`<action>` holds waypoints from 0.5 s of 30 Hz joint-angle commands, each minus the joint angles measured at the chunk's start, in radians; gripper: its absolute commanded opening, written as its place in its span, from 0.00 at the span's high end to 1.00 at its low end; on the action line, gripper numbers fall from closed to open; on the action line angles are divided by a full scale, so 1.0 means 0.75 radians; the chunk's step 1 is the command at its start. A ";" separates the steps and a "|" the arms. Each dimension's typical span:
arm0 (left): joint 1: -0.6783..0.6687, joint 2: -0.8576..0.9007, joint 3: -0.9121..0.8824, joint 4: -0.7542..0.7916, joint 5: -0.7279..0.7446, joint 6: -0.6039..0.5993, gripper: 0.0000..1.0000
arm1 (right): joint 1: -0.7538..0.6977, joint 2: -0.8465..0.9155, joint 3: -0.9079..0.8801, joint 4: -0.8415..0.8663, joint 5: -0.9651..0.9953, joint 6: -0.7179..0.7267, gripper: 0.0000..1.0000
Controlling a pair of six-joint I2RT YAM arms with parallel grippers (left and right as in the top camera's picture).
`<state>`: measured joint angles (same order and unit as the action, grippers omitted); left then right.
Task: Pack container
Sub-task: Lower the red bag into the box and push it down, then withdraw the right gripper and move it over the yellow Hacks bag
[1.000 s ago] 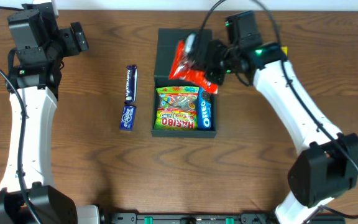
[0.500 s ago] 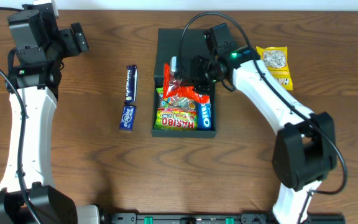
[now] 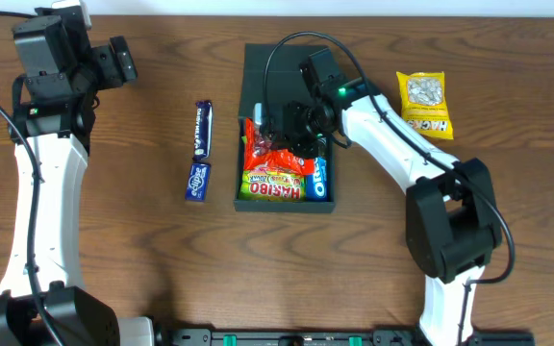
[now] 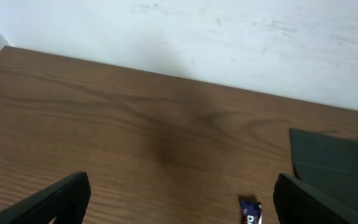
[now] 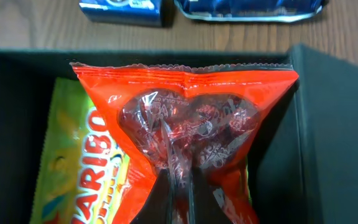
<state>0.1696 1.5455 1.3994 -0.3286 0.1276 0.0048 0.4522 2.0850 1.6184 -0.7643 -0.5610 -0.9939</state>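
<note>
The red bag is clamped near its middle by the right gripper and held low over the box. Its length is spread out on both sides of the jaws. The left gripper is spread, empty, well left of the box.

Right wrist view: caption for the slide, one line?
Right gripper holds a red packet in the open box, partly over the Haribo bag.
</note>
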 commanded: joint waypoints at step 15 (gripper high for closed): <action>0.009 -0.006 0.014 -0.006 -0.005 0.024 0.05 | 0.007 -0.097 0.015 0.285 0.027 0.441 0.01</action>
<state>0.1696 1.5455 1.3994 -0.3328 0.1272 0.0051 0.4561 2.0972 1.6176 -0.5671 -0.5224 -0.7822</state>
